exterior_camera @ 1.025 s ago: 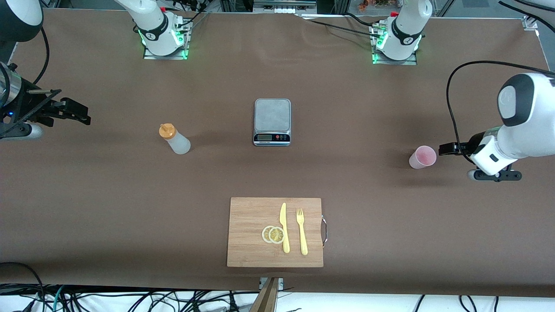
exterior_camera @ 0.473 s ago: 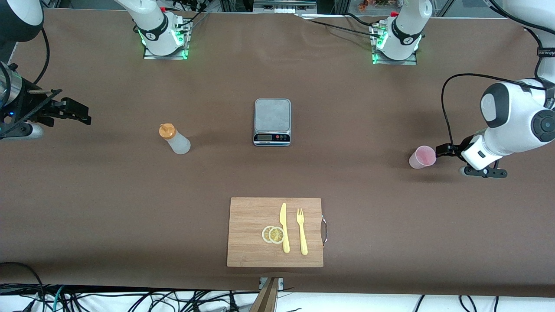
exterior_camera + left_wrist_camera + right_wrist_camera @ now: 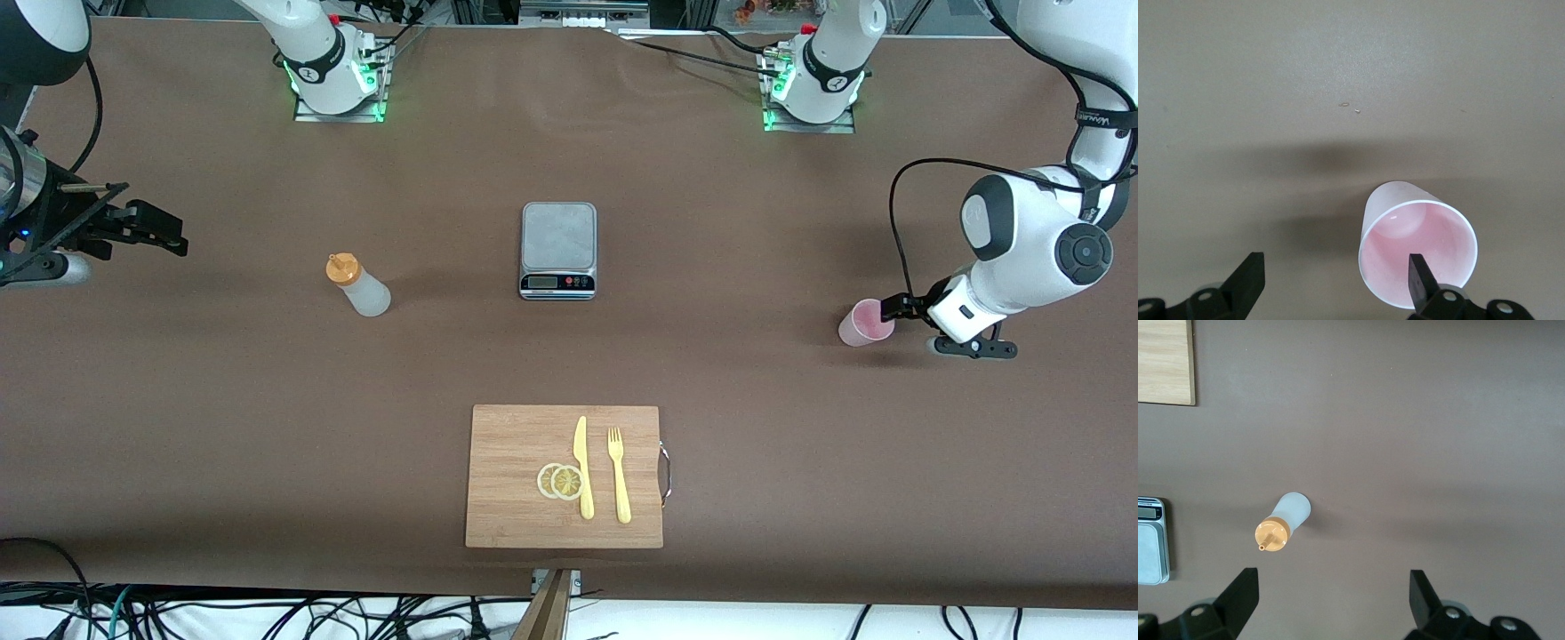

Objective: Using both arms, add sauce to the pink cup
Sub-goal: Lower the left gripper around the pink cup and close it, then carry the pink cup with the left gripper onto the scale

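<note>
Standing upright toward the left arm's end of the brown table, the small pale pink plastic cup has the left gripper just beside its rim, fingers spread wide and holding nothing. The translucent whitish squeeze bottle with an orange nozzle cap stands toward the right arm's end, well apart from the waiting right gripper, whose fingers are wide open and empty. Between bottle and cup sit a grey digital kitchen scale and, nearer the camera, a wooden cutting board bearing a yellow plastic knife, yellow plastic fork and lemon slices

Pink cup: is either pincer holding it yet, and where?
No. The pale pink plastic cup stands free; the open left pincer has one finger at its rim, nothing gripped.
</note>
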